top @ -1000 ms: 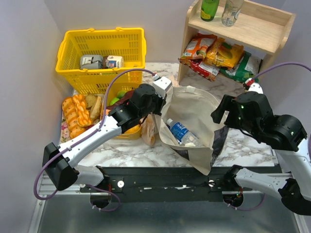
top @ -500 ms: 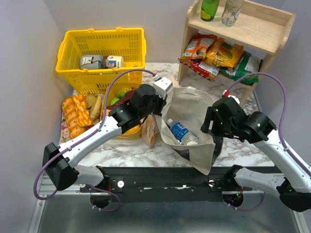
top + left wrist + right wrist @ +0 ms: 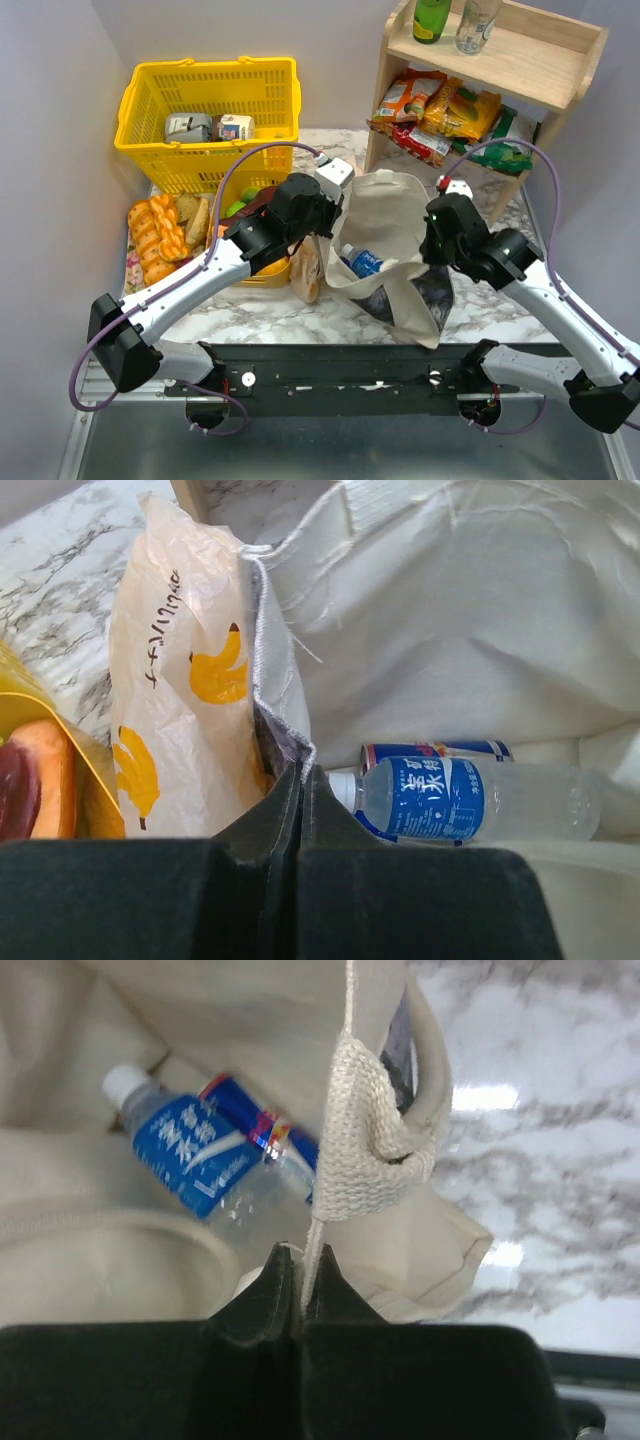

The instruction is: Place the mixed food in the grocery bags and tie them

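The right arm has swung in from the far side, and the right gripper (image 3: 302, 1263) has snapped closed at the right-hand lip of the canvas tote (image 3: 392, 212). In the wrist view its fingers are pressed together on a thin pale edge running up to the woven handle strap (image 3: 358, 1130). Whether that edge is the strap itself or the tote's hem, we can't quite make out.

Across the opening, the left gripper (image 3: 302, 780) is clenched on the tote's left rim, the cloth disappearing between its fingers. So we have both arms pinching the bag, one on each side.

Down inside the tote lies a clear water bottle (image 3: 470, 800) with a blue label, and touching it, partly under it, is a blue-silver drink can (image 3: 435, 750).

Just outside the left rim, pressed against the tote, stands the peach plastic bag (image 3: 180, 680) with its yellow fruit prints.

The remaining fruit (image 3: 238, 206) sits in a yellow tray behind the left arm, mostly hidden.

Further left are the bread loaves (image 3: 155, 235), with the yellow basket (image 3: 210, 110) at the back and the snack packets (image 3: 440, 115) under the wooden shelf (image 3: 500, 55).
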You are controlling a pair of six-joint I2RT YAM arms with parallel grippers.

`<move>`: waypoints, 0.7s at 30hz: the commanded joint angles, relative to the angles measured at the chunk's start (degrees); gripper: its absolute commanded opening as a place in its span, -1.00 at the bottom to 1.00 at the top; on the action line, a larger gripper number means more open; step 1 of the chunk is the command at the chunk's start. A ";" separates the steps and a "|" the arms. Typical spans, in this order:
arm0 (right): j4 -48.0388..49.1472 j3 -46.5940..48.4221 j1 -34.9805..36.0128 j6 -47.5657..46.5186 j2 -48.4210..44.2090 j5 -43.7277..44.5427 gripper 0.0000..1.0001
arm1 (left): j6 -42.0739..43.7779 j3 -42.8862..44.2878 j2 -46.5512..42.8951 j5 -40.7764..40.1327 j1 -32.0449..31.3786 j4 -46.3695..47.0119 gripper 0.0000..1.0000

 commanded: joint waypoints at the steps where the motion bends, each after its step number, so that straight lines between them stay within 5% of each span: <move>1: 20.34 4.40 -7.53 -18.21 2.98 9.55 -0.99 | -2.47 0.72 1.26 0.53 -0.26 -1.81 -1.00; 5: 31.15 4.05 -16.32 -24.22 3.77 10.34 -0.99 | -6.50 6.78 4.86 0.71 -0.17 -2.16 -1.00; 21: 41.54 -6.31 -35.75 -29.23 -0.88 14.57 -0.99 | -9.76 23.74 23.05 0.01 -3.69 4.87 -1.00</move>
